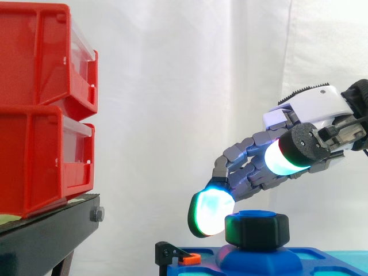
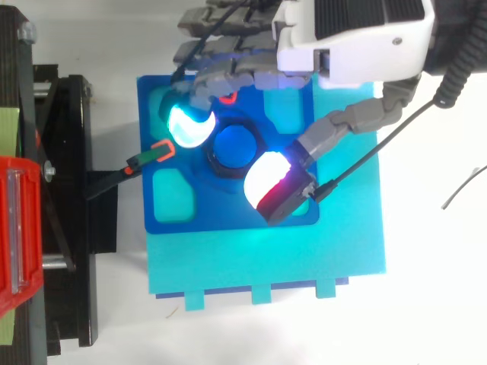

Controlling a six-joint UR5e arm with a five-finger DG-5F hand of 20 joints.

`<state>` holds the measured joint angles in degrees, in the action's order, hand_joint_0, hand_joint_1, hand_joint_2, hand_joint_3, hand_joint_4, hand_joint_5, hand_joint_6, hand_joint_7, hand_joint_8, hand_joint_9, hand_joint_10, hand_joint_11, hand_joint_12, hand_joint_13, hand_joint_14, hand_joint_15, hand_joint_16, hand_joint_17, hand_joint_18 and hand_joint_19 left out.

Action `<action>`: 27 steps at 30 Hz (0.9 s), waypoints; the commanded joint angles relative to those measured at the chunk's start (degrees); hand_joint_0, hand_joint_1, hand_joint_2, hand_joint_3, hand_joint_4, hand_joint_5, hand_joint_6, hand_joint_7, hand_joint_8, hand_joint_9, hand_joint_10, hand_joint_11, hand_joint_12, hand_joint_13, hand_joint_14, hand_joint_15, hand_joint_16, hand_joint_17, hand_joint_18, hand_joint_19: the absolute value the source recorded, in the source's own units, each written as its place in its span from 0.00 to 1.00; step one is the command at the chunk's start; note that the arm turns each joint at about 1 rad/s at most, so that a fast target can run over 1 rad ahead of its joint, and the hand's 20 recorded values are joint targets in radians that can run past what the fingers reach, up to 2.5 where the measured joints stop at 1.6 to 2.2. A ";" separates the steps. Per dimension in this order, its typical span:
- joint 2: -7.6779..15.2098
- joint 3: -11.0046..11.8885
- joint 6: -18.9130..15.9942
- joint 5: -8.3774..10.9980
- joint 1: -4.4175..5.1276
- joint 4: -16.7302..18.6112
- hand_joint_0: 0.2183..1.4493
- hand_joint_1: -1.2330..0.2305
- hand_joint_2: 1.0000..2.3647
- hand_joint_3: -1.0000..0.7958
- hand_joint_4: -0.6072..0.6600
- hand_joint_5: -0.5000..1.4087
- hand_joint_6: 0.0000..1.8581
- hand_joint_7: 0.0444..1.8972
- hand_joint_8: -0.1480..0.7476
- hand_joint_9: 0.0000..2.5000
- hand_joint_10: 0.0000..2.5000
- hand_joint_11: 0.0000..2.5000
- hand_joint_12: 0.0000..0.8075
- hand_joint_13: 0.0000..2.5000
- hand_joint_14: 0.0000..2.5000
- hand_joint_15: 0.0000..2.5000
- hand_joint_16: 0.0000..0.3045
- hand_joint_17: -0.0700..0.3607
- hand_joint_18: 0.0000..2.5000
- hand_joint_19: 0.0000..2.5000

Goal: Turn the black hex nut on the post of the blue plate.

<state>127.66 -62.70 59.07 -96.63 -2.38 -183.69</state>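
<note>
The black hex nut (image 1: pixel 257 230) (image 2: pixel 215 162) sits on a blue post (image 2: pixel 234 146) at the middle of the blue plate (image 1: pixel 313 262) (image 2: pixel 171 199). My hand (image 1: pixel 313 106) (image 2: pixel 350 34) reaches in over the plate from the right in the side view, open, with its fingers stretched and only slightly bent. One glowing fingertip (image 1: pixel 211 213) (image 2: pixel 189 125) hangs close beside the nut on its far side from the arm. The thumb's pad (image 1: pixel 284 155) (image 2: pixel 268 181) stands on the nut's other side and, in the side view, well above it. Nothing is held.
The blue plate lies on a larger cyan sheet (image 2: pixel 304 258). A black clamp with an orange tip (image 1: pixel 179 256) (image 2: pixel 152 156) touches the plate's edge. Two stacked red bins (image 1: pixel 40 103) (image 2: pixel 15 228) stand on a black stand (image 1: pixel 46 230) beyond it.
</note>
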 commanded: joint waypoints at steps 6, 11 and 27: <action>0.05 0.04 0.43 -2.16 -1.66 0.18 0.21 0.59 0.00 0.28 0.64 0.15 0.27 0.43 0.44 0.09 0.00 0.00 0.46 0.00 0.00 0.00 0.19 0.47 0.00 0.02; 0.05 0.04 0.43 -2.16 -1.66 0.97 0.21 0.59 0.00 0.28 0.64 0.15 0.27 0.43 0.44 0.09 0.00 0.00 0.46 0.00 0.00 0.00 0.19 0.47 0.00 0.03; -0.04 1.97 -1.33 2.76 0.80 0.62 0.21 0.59 0.00 0.28 0.64 0.15 0.27 0.43 0.44 0.09 0.00 0.00 0.46 0.00 0.00 0.00 0.19 0.46 0.00 0.02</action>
<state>127.63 -60.96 58.56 -96.35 -2.66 -182.72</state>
